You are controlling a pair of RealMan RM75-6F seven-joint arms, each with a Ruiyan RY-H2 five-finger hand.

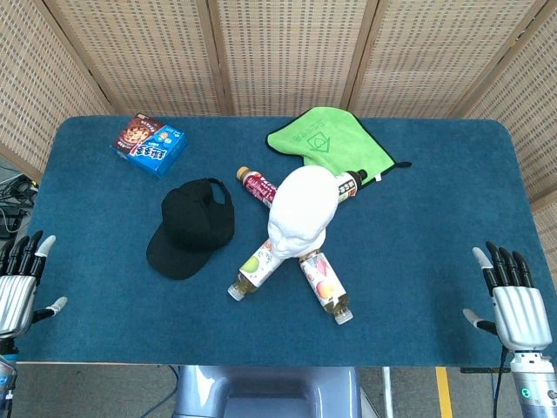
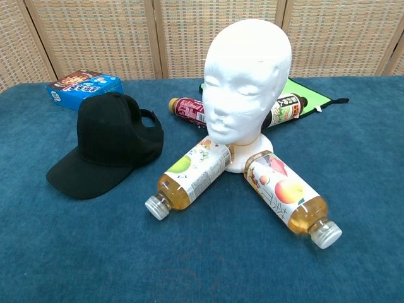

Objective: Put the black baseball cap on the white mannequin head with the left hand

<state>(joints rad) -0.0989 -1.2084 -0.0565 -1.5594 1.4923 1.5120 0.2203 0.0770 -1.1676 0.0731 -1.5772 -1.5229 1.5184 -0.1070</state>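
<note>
The black baseball cap (image 1: 190, 229) (image 2: 107, 144) lies on the blue table left of centre, brim toward the near edge. The white mannequin head (image 1: 301, 207) (image 2: 247, 76) stands upright in the middle, bare, its face toward the near edge. My left hand (image 1: 19, 283) hovers at the table's near left corner, fingers spread and empty, well away from the cap. My right hand (image 1: 513, 300) is at the near right corner, also spread and empty. Neither hand shows in the chest view.
Bottles lie around the mannequin's base: a green-label one (image 1: 258, 266) (image 2: 189, 176), a peach-label one (image 1: 324, 283) (image 2: 289, 198), a red one (image 1: 256, 185) and a dark one (image 1: 350, 183). A green cloth (image 1: 326, 142) and a blue snack box (image 1: 149, 144) sit at the back.
</note>
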